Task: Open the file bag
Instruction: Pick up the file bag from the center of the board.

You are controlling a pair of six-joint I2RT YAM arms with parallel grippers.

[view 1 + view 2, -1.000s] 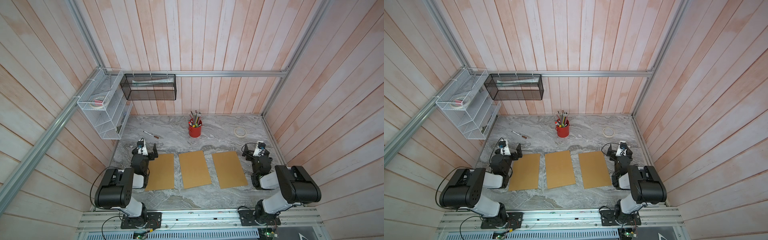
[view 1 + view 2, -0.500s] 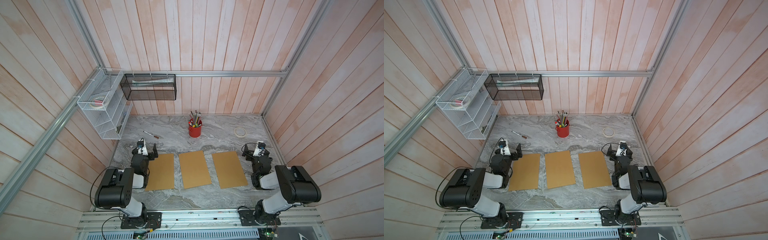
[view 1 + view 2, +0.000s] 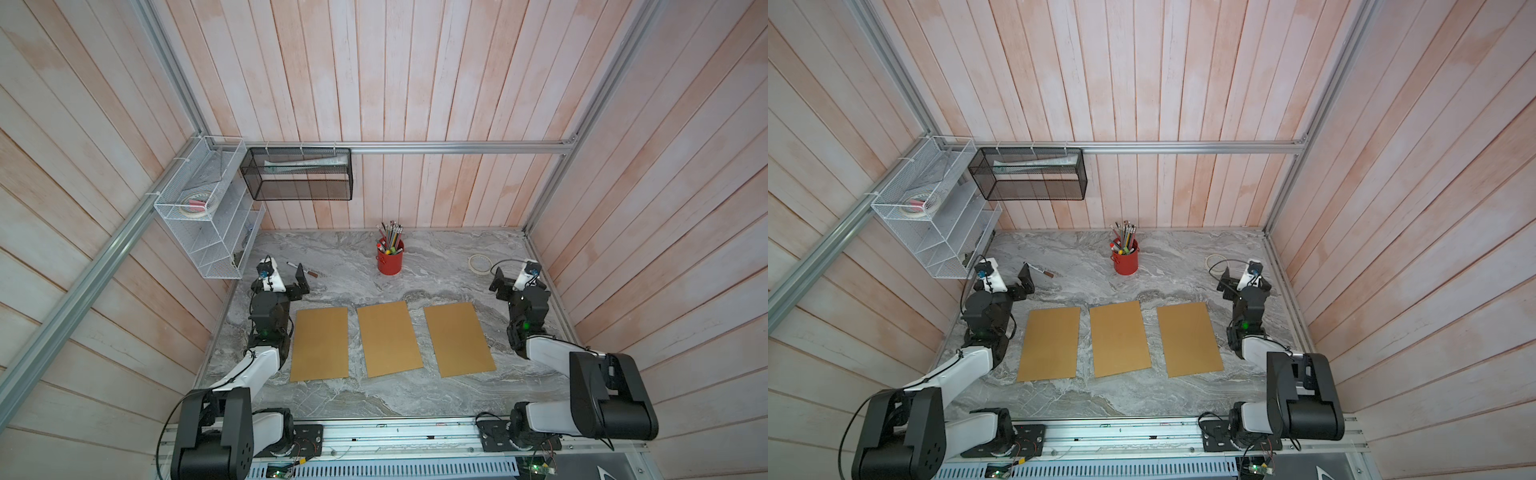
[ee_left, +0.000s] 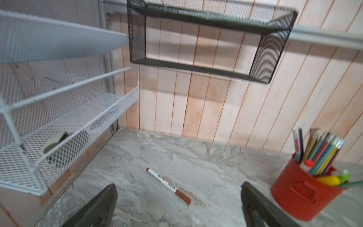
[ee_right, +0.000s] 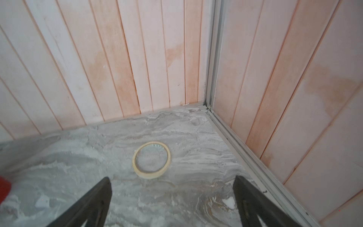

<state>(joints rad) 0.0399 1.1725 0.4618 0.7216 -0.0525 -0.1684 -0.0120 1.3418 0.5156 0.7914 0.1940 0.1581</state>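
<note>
The left gripper (image 4: 178, 185) has its jaws spread wide with nothing between them. It faces the back wall and is held well above the worktop (image 3: 374, 395). A brown-capped marker (image 4: 169, 185) lies flat on the marble just ahead of its fingertips, and a red pencil cup (image 4: 300, 194) stands further off. In a top view the left gripper (image 3: 282, 286) sits just past the far outer corner of the left file bag (image 3: 320, 344), close to it but not touching.

The right gripper (image 5: 172, 178) is also wide apart and empty, and it points into the back right corner. A ring of tape (image 5: 151, 160) lies flat on the worktop a little beyond its tips. From above, the right gripper (image 3: 517, 286) sits past the far outer corner of the right file bag (image 3: 459, 338), with a strip of bare marble between them.

The three brown file bags lie flat in a row between the two arms, with narrow gaps separating them, and the middle file bag (image 3: 389, 338) is well apart from both grippers. Which end of each bag opens cannot be told.

On the left wall hangs a white mesh rack (image 3: 199, 232), and beside it on the back wall hangs a black mesh basket (image 3: 299, 174).
</note>
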